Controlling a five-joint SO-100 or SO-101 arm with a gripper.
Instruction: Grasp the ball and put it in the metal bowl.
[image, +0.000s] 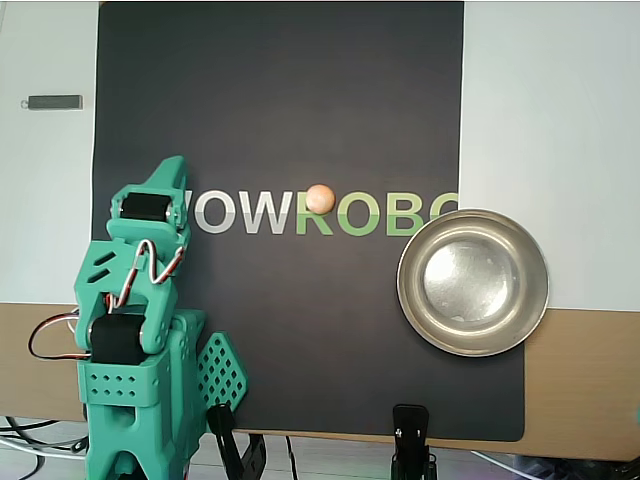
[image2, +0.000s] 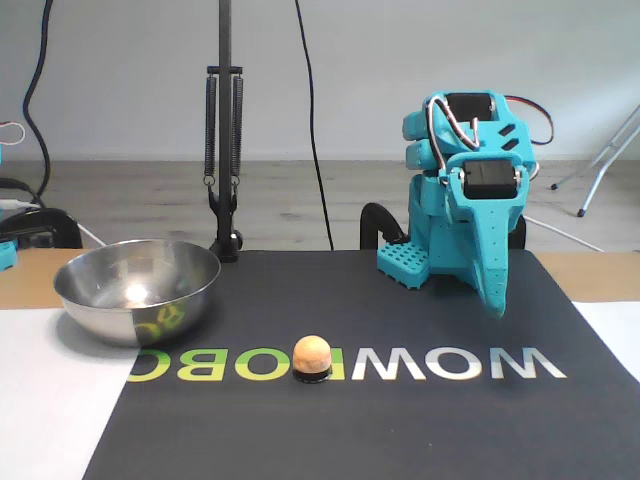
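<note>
Both views evenly lit by bright, diffuse light; shadows soft, short; focus sharp throughout; mild glare seen on metal bowl (image2: 137, 288) — bright spot inside wall; white surfaces slightly overexposed overhead.

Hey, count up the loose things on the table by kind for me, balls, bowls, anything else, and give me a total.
Balls: 1, the peach-orange ball on the black mat
Bowls: 1, the empty metal bowl
Other: 1, a small grey bar on the white surface, in the overhead view
Total: 3
</note>
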